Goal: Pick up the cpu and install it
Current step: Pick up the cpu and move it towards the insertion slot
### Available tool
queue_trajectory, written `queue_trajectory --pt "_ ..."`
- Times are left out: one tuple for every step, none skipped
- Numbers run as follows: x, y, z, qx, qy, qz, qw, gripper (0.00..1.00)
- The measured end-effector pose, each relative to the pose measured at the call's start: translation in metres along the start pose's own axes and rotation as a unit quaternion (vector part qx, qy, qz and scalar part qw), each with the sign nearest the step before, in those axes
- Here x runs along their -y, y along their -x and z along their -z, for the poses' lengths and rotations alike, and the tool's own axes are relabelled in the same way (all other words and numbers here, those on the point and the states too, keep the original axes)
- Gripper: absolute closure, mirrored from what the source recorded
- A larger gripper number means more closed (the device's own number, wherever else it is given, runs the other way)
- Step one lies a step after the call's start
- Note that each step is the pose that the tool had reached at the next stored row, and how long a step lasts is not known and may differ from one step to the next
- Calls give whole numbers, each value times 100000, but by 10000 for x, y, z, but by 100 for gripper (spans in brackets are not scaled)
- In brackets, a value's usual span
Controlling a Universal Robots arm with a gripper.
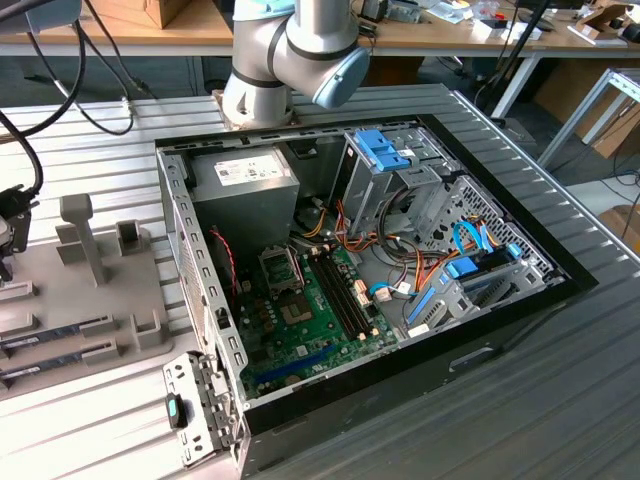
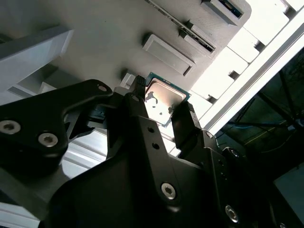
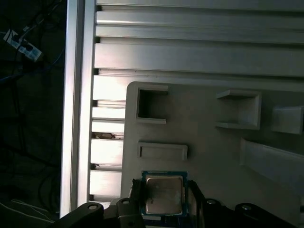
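Observation:
The cpu (image 2: 164, 100), a small square chip with a silvery top and a thin green rim, sits between my gripper's (image 2: 161, 108) two black fingers in both wrist views. The fingers press on two opposite edges of the cpu (image 3: 163, 194), so the gripper (image 3: 164, 203) is shut on it. The chip is just above or on the grey holder plate (image 3: 213, 156); I cannot tell which. In the exterior view the gripper (image 1: 8, 232) shows at the far left edge, over that plate (image 1: 60, 290). The dark metal-framed socket (image 1: 279, 270) lies on the green motherboard inside the open computer case.
The open case (image 1: 400, 250) has tall walls, drive cages and cable bundles on the exterior view's right. The holder plate carries upright posts (image 1: 82, 235), small pockets (image 3: 151, 104) and memory sticks (image 1: 55, 330). The ribbed metal table's edge (image 3: 78, 95) runs close by the plate.

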State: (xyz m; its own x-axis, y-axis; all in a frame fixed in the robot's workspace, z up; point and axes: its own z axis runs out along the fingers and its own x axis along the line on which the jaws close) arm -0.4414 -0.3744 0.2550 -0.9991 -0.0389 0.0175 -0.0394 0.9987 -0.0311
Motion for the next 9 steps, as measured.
queue_trajectory --pt "0 0 5 -2 0 0 100000 53" --pt "0 0 11 2 0 -1 100000 53" --pt "1 0 16 2 0 2 100000 53" --pt "1 0 27 3 1 0 100000 53" --pt "1 -1 35 1 1 -2 100000 53" --pt "1 -1 40 -1 1 2 100000 53" --pt "1 -1 45 0 -1 0 100000 53" --pt "2 -1 55 -3 -2 1 100000 53" --pt "2 -1 61 -2 0 -2 100000 53"
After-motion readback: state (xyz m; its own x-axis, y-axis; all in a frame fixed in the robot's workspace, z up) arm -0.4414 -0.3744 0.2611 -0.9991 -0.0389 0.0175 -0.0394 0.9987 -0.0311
